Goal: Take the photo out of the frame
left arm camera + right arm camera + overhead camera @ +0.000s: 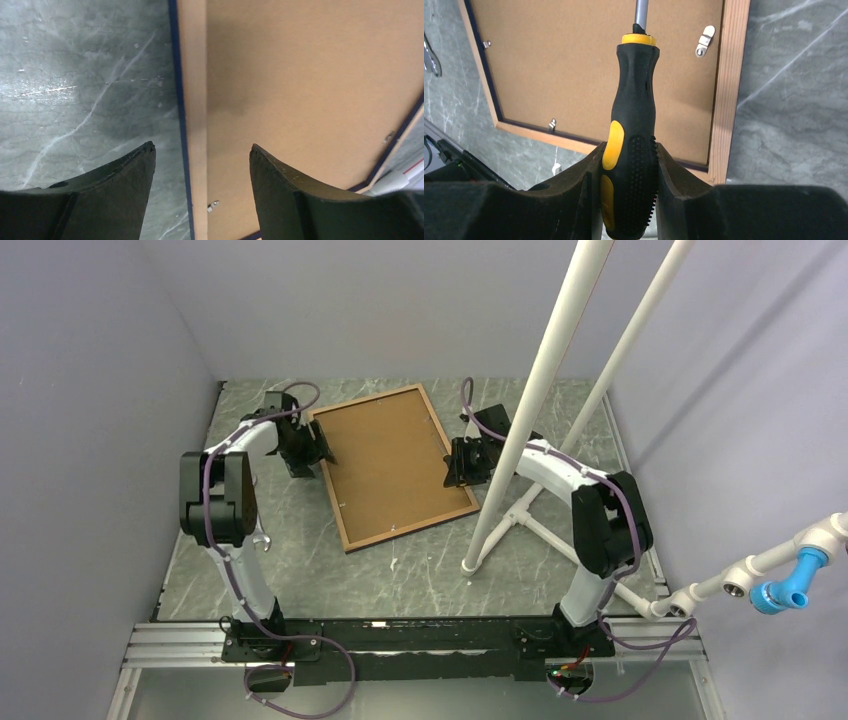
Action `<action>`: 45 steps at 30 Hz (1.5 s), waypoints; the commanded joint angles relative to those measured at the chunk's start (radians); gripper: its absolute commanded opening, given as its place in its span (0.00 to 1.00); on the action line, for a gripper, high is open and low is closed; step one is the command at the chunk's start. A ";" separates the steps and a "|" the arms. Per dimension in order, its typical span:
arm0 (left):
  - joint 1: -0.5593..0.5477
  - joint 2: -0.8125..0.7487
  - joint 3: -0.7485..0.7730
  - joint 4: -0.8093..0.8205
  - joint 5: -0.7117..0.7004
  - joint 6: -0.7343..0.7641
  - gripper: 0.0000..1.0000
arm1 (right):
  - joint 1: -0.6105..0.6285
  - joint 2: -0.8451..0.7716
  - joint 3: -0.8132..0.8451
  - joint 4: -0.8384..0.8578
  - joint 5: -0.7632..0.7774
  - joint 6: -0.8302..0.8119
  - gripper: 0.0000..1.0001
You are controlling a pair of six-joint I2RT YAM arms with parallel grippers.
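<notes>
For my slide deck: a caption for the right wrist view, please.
Right tool grips a black-and-yellow screwdriver over the brown back of the face-down frame.

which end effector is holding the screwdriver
The right end effector, shut on the black-and-yellow screwdriver handle above the brown back of the frame; the left end effector is open and empty at its edge.

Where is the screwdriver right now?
The screwdriver is clamped in the right gripper, its shaft over the face-down frame, beside the hanger clip in the right wrist view.
</notes>
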 commanded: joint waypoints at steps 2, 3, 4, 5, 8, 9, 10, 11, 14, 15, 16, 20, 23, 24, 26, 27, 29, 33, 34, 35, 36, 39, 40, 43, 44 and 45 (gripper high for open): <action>0.000 0.031 0.031 -0.014 -0.043 0.029 0.71 | -0.020 0.058 0.087 0.047 -0.025 0.019 0.00; 0.000 0.037 0.029 -0.013 -0.058 0.030 0.70 | -0.023 0.070 0.093 0.049 -0.026 0.021 0.00; 0.000 0.044 0.035 -0.015 -0.071 0.035 0.69 | -0.027 0.077 0.097 0.054 -0.026 0.023 0.00; 0.000 0.050 0.044 -0.023 -0.083 0.041 0.66 | -0.028 0.085 0.101 0.056 -0.025 0.025 0.00; 0.000 0.056 0.045 -0.015 -0.097 0.038 0.62 | -0.032 0.111 0.118 0.054 -0.016 0.027 0.00; 0.000 0.059 0.044 -0.012 -0.087 0.039 0.59 | -0.033 0.119 0.125 0.053 -0.009 0.027 0.00; 0.000 0.064 0.050 -0.016 -0.086 0.042 0.57 | -0.035 0.125 0.130 0.053 -0.004 0.027 0.00; -0.003 0.070 0.058 -0.026 -0.101 0.046 0.56 | -0.036 0.134 0.134 0.053 -0.004 0.028 0.00; -0.011 0.073 0.063 -0.031 -0.147 0.050 0.57 | -0.039 0.157 0.156 0.054 -0.004 0.029 0.00; -0.012 0.075 0.066 -0.031 -0.146 0.050 0.57 | -0.040 0.168 0.165 0.053 -0.005 0.030 0.00; -0.013 0.079 0.069 -0.033 -0.145 0.050 0.57 | -0.039 0.179 0.176 0.053 -0.005 0.032 0.00; -0.037 0.096 0.082 -0.047 -0.154 0.063 0.55 | -0.043 0.217 0.214 0.056 0.007 0.041 0.00; -0.054 0.108 0.096 -0.063 -0.167 0.072 0.48 | -0.044 0.257 0.250 0.052 0.008 0.050 0.00; -0.055 0.110 0.096 -0.063 -0.164 0.072 0.46 | -0.045 0.270 0.262 0.049 0.007 0.053 0.00; -0.055 0.112 0.100 -0.065 -0.166 0.076 0.39 | -0.047 0.289 0.285 0.045 0.012 0.056 0.00; -0.055 0.112 0.101 -0.066 -0.167 0.079 0.35 | -0.048 0.298 0.295 0.046 0.010 0.058 0.00; -0.055 0.113 0.102 -0.067 -0.170 0.081 0.29 | -0.051 0.318 0.317 0.038 0.013 0.058 0.00; -0.055 0.119 0.105 -0.066 -0.157 0.089 0.20 | -0.057 0.345 0.346 0.029 0.016 0.058 0.00; -0.055 0.122 0.106 -0.066 -0.153 0.091 0.19 | -0.058 0.351 0.351 0.030 0.007 0.058 0.00; -0.055 0.123 0.106 -0.067 -0.148 0.094 0.18 | -0.059 0.357 0.356 0.032 -0.002 0.056 0.00; -0.055 0.123 0.107 -0.066 -0.146 0.096 0.16 | -0.059 0.362 0.360 0.035 -0.009 0.053 0.00; -0.055 0.119 0.105 -0.061 -0.139 0.104 0.09 | -0.059 0.379 0.376 0.034 -0.017 0.043 0.00; -0.055 0.118 0.103 -0.059 -0.137 0.105 0.07 | -0.059 0.385 0.384 0.030 -0.020 0.037 0.00; -0.055 0.118 0.102 -0.056 -0.129 0.114 0.02 | -0.060 0.407 0.409 0.018 -0.031 0.022 0.00; -0.055 0.118 0.102 -0.057 -0.128 0.117 0.00 | -0.059 0.415 0.417 0.016 -0.033 0.018 0.00; -0.055 0.120 0.104 -0.060 -0.128 0.122 0.00 | -0.058 0.423 0.426 0.011 -0.033 0.012 0.00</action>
